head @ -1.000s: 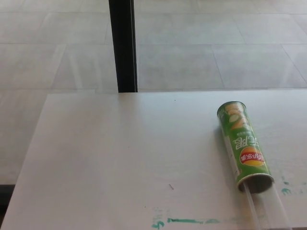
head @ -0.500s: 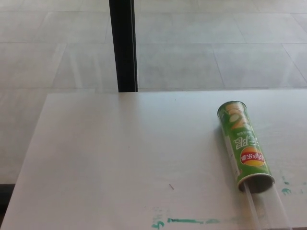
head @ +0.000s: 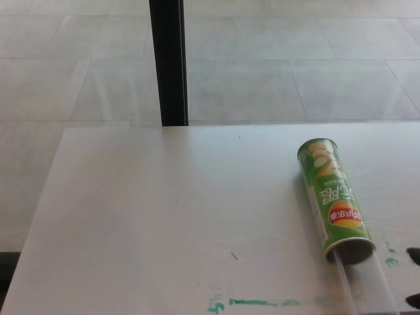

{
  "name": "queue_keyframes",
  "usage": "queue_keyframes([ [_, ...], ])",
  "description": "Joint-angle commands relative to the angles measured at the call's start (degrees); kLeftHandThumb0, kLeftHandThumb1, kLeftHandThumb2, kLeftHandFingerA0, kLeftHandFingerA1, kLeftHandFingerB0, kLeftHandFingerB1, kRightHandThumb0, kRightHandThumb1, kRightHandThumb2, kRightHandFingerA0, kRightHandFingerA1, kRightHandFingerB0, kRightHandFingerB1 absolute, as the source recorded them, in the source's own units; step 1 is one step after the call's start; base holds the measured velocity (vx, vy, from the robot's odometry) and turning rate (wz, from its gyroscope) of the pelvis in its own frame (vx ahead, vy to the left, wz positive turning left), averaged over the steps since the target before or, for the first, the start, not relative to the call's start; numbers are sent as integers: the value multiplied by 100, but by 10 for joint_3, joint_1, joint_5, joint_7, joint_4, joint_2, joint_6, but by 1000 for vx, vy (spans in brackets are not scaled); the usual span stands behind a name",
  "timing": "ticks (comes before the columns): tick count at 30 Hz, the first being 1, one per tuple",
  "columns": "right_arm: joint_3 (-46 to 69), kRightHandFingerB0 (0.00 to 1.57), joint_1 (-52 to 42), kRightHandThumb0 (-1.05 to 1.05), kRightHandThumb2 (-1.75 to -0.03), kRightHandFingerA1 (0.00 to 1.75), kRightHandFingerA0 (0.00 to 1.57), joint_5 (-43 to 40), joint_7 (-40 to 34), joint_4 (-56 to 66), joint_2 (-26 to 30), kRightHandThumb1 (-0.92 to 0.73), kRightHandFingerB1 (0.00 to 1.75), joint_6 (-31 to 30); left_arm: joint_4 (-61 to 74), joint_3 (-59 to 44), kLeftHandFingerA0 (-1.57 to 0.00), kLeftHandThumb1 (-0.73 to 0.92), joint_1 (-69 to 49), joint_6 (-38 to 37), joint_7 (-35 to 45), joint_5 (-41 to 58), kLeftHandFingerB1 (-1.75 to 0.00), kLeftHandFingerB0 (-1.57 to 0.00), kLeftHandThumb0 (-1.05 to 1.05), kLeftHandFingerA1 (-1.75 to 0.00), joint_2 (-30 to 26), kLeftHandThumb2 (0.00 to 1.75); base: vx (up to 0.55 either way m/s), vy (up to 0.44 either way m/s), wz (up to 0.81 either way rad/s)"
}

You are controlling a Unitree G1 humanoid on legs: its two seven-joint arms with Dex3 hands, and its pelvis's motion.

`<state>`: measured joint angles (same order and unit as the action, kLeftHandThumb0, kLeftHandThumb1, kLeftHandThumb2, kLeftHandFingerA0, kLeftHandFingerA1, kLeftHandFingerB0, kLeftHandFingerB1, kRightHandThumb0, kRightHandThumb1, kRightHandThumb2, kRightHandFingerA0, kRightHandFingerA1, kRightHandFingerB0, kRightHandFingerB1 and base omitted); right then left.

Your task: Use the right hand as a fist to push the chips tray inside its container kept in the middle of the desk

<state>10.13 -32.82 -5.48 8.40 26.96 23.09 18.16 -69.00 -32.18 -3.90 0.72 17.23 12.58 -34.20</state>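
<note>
While the green can (head: 333, 201) is lying on the desk (head: 164, 216), its clear tray (head: 367, 289) is sticking out at 5 o'clock; the right hand (head: 413, 275) is peeking in, fingers too hidden to tell.

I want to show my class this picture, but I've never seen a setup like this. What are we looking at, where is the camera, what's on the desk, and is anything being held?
The camera sits on a humanoid robot's head, looking down at a white desk. On it lies a green chips can on its side, its open end nearest the camera. A clear tray sticks out of that opening. Green paint marks stain the desk's near edge. Dark shapes at the right edge are probably the robot's right hand; too little shows to tell. Nothing is visibly held.
</note>
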Motion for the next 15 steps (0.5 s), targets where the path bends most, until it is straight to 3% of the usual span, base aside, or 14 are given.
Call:
queue_keyframes([
  [1,-10,44,-45,-50,-63,60,72,-7,91,54,48,-75,38,44,-6,-7,-44,65,-2,11,6,17,-79,-33,-21,-86,-20,139,0,0,0],
  [3,5,46,-66,-56,-63,57,75,7,96,66,58,-76,37,54,-6,-9,-39,65,0,14,10,20,-74,-26,-21,-83,-20,139,0,0,0],
  [9,46,43,-109,-50,-63,60,70,5,118,86,72,-74,37,90,-8,-2,-45,62,1,11,1,17,-75,-31,-19,-85,-20,135,0,0,0],
  [15,103,47,-135,-51,-62,62,76,0,136,96,70,-75,42,151,-7,9,-43,61,-1,7,2,10,-75,-32,-19,-82,-23,135,0,0,0],
])
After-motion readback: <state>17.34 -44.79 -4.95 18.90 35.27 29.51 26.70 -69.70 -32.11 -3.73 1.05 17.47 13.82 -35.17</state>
